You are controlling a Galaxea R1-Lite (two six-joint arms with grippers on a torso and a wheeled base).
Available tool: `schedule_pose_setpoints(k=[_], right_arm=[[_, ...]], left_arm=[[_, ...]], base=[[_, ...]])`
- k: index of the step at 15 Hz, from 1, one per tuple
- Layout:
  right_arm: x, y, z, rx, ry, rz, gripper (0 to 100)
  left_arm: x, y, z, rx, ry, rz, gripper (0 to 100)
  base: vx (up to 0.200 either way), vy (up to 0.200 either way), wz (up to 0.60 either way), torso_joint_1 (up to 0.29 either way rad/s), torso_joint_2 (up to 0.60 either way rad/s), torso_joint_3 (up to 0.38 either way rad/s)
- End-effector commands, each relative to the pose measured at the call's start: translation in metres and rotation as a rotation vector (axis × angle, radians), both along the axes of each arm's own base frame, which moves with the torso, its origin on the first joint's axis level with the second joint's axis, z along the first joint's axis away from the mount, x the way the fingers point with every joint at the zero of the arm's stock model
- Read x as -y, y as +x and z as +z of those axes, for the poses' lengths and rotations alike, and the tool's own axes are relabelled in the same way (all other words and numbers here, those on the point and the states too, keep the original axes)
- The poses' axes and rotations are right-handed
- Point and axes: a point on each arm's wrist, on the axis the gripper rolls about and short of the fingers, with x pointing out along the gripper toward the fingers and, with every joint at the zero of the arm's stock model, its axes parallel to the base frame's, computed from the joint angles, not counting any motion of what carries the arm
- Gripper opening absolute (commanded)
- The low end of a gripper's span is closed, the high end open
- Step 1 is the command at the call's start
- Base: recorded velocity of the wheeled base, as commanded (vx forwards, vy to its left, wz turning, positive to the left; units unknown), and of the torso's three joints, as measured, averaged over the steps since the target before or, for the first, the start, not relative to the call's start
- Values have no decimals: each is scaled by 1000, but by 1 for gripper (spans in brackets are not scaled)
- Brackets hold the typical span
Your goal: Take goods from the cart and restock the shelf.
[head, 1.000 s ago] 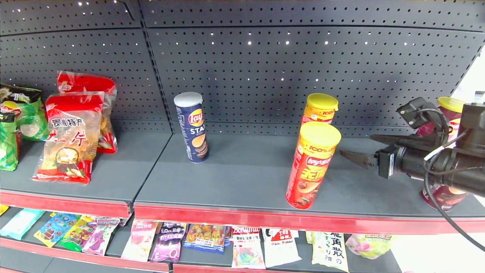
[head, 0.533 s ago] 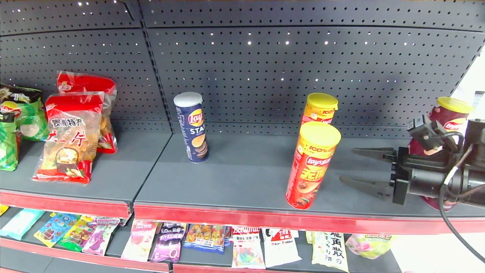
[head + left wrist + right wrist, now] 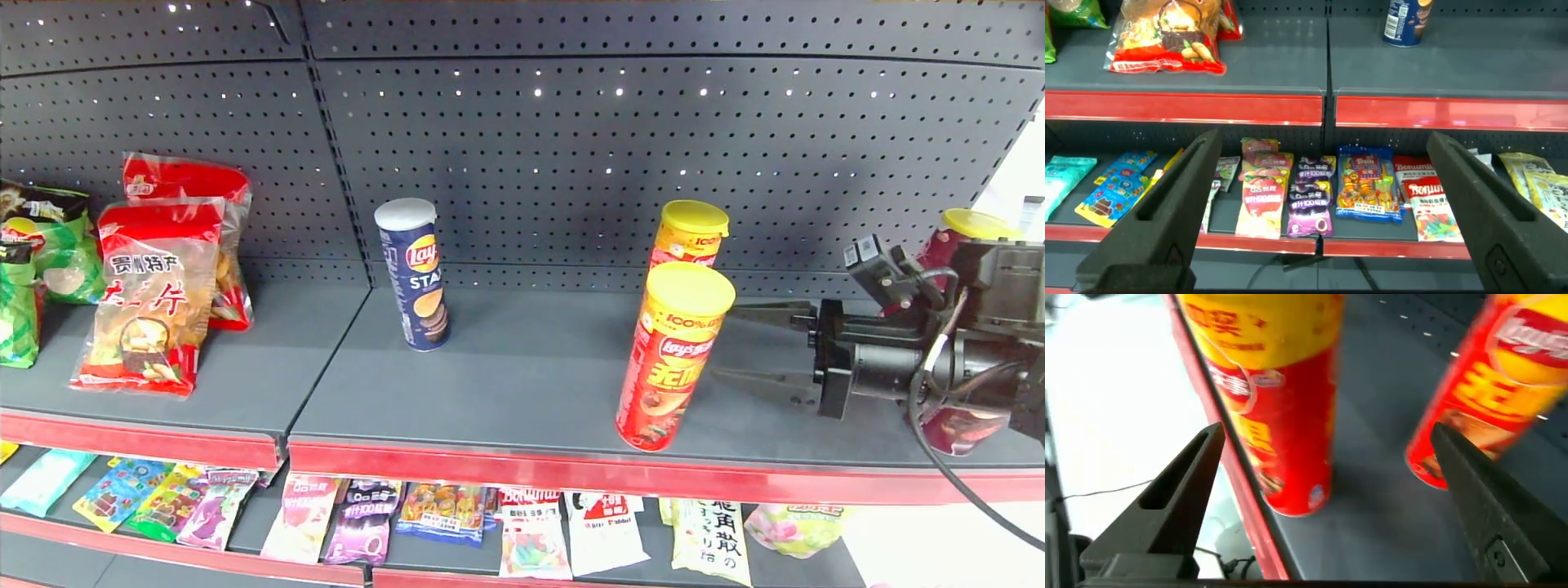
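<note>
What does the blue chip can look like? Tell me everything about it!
The blue chip can is a tall round tube, dark blue, with a pale grey lid closed on top and a picture of chips near its base. It looks like cardboard. It stands upright on the grey shelf, toward the back, alone: only the shelf touches it. The red bags sit off to its left, the red cans to its right.

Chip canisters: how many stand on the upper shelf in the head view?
4. Blue canister left of centre; front red canister right of centre; rear red canister behind it; maroon canister partly behind the right gripper, which may hide more.
</note>
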Motion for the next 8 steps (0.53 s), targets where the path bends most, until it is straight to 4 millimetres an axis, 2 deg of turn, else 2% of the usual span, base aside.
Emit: schedule_pose_setpoints(k=[1,8], right_arm=[[-6,1,-4,-21,8,38,100],[-22,14,-7,-24,26,144,100]], left_arm=[[0,0,0,0,0,-2,100],[0,0,0,0,0,1,100]], base=[[0,0,0,0,0,0],[0,0,0,0,0,0]])
